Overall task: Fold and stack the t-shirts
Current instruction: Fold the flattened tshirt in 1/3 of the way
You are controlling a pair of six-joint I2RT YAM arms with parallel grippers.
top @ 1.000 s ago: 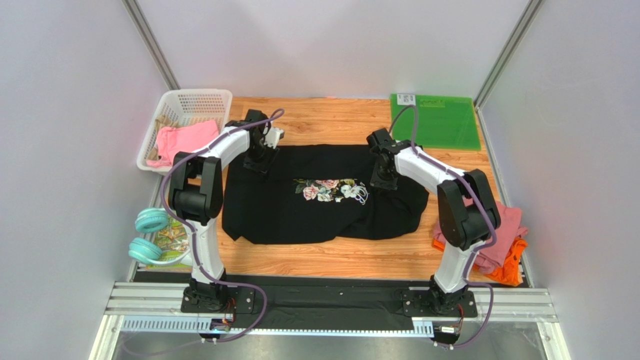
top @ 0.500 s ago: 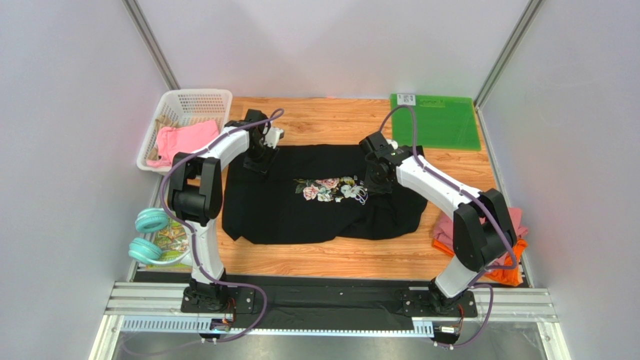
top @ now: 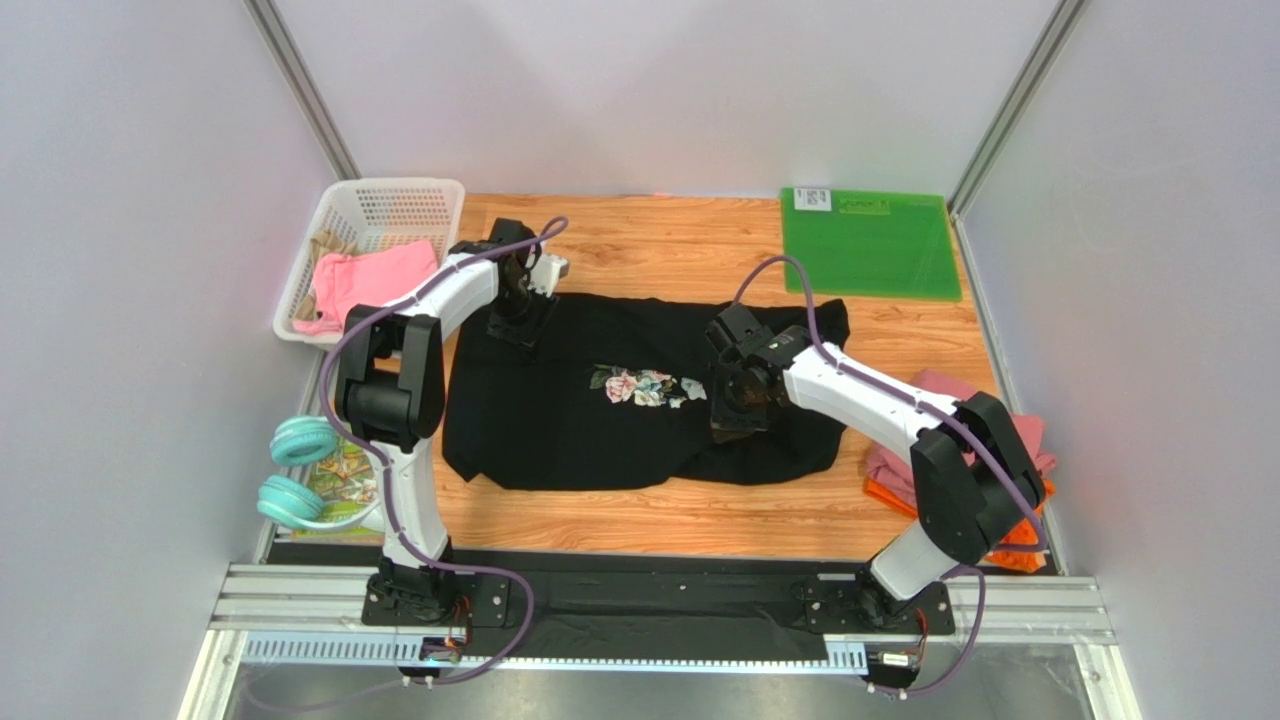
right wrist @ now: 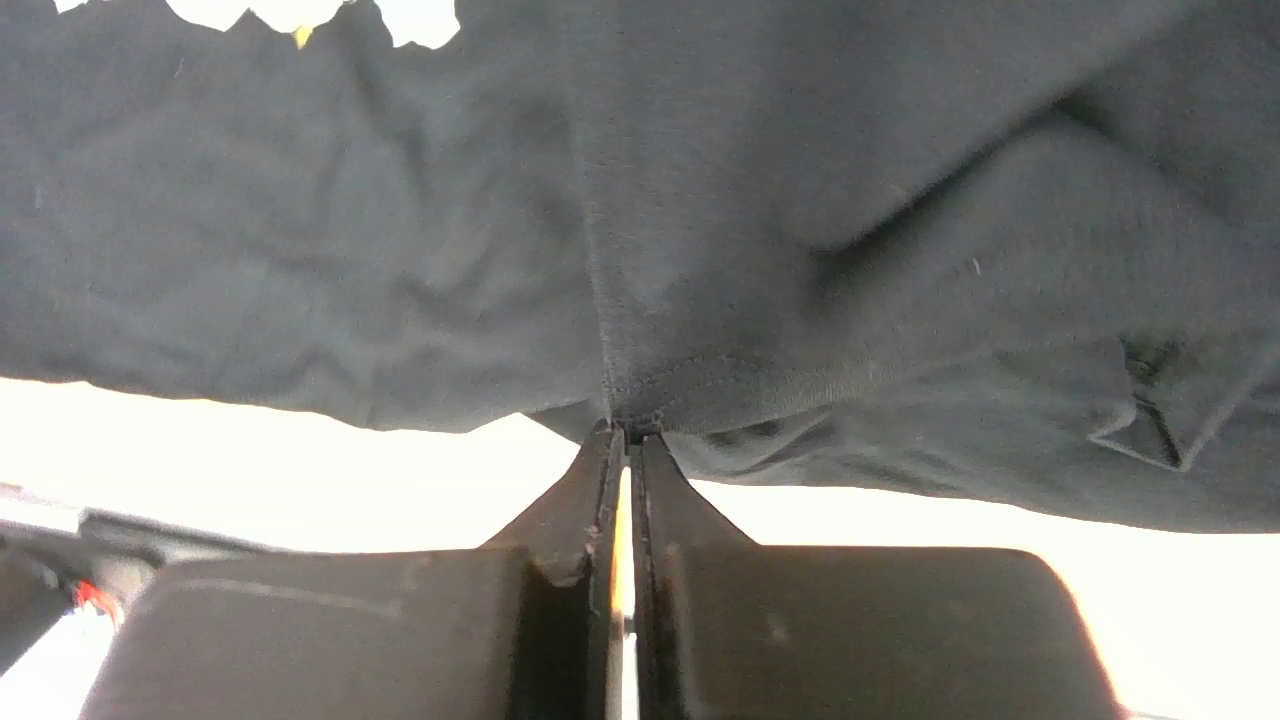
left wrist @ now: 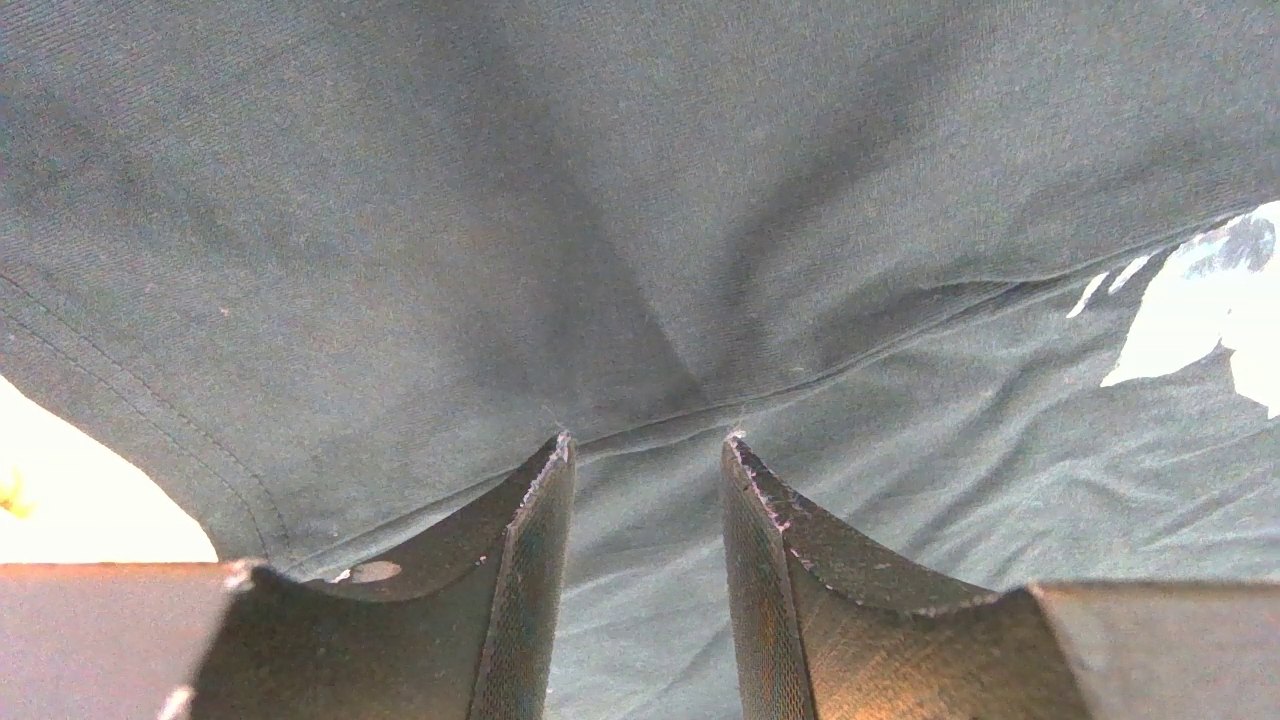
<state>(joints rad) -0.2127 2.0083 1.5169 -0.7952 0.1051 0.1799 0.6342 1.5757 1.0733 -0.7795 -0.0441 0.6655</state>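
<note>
Two grippers on the large black cloth t-shirt [top: 571, 435], spread mid-frame | right gripper [right wrist: 624, 435] clamped tight on its hem, likely to carry a fold across | left gripper [left wrist: 643, 450] narrowly parted, seemingly gripping nothing, pinned the upper-left corner as anchor.

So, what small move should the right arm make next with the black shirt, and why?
Probably carry the pinched edge leftward over the floral print, then lower it. The right gripper, jaws shut, holds an edge of the black t-shirt; the left gripper, jaws apart, sits on its far-left corner.
</note>
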